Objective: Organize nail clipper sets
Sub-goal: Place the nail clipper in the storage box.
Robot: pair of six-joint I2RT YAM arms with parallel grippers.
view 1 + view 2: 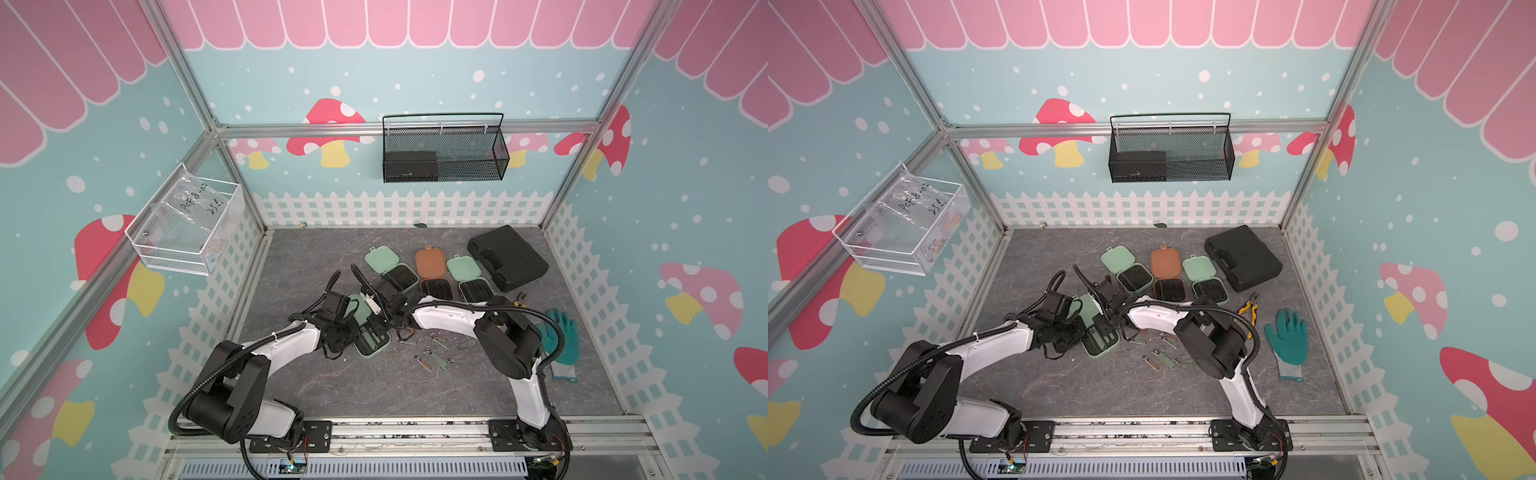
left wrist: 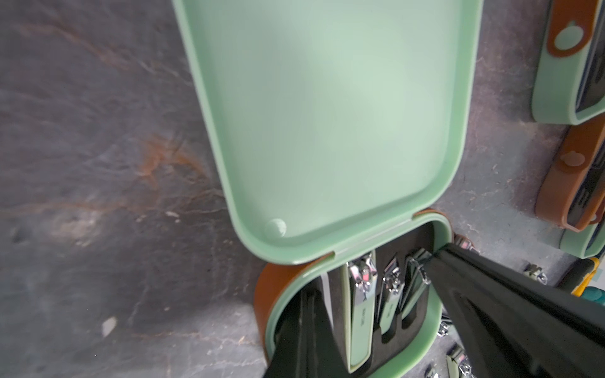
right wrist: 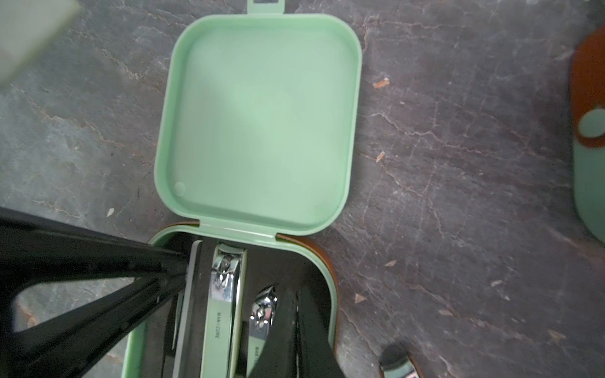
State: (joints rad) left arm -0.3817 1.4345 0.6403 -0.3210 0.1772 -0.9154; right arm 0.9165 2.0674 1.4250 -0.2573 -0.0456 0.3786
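Observation:
A mint green case point(image 1: 374, 352) lies open near the table's middle in both top views, its lid point(image 2: 327, 114) flat behind it. Three slim clippers sit in its black insert: a large one point(image 3: 222, 311), a small one point(image 3: 262, 314) and a tilted third point(image 2: 414, 288). My left gripper point(image 2: 309, 294) is shut, its tips inside the case's edge by the white file point(image 3: 196, 255). At the opposite side of the insert my right gripper point(image 3: 299, 291) is shut, its fingers point(image 2: 491, 311) reaching the third clipper's head. Three more open cases, mint point(image 1: 390, 266), brown point(image 1: 432, 270) and mint point(image 1: 469, 278), stand behind.
Several loose clippers point(image 1: 436, 341) lie right of the open case. A large black tool case point(image 1: 507, 257) sits at the back right, with yellow-handled pliers point(image 1: 1250, 309) and a teal glove point(image 1: 561, 332) in front of it. Wire baskets hang on the back wall point(image 1: 444, 153) and the left wall point(image 1: 187, 224).

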